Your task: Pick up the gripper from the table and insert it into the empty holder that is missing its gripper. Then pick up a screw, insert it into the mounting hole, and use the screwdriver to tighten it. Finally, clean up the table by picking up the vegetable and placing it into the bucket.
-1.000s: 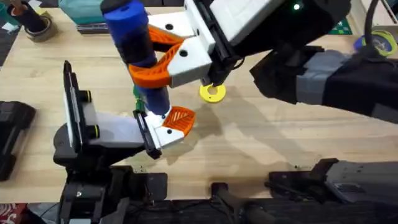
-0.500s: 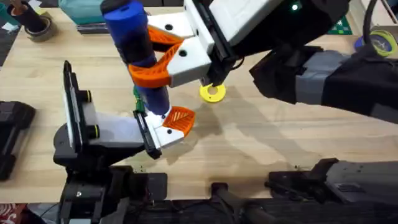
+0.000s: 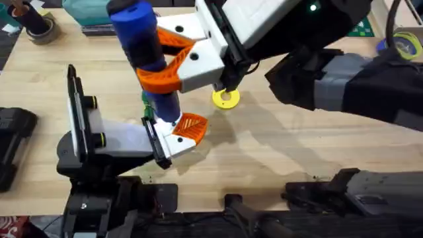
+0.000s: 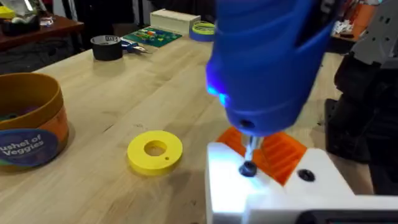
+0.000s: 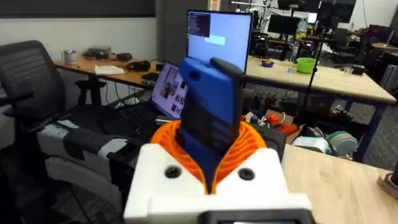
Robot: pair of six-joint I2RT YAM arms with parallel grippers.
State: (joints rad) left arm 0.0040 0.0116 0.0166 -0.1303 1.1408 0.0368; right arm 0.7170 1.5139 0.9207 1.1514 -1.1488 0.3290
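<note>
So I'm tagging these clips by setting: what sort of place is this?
Most likely a robotics lab or workshop. Past the blue screwdriver clamped in the right gripper there are work desks with a lit monitor, a laptop and an office chair, and tape rolls lie on the wooden bench.

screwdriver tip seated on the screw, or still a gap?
Touching. Left wrist view shows the screwdriver tip meeting the screw head in the holder.

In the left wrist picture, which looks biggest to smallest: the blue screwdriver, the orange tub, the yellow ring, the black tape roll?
1. screwdriver, though it's nearest the camera
2. bucket, partly cut off
3. yellow ring
4. tape roll, farthest back, so it looks shrunken
</note>
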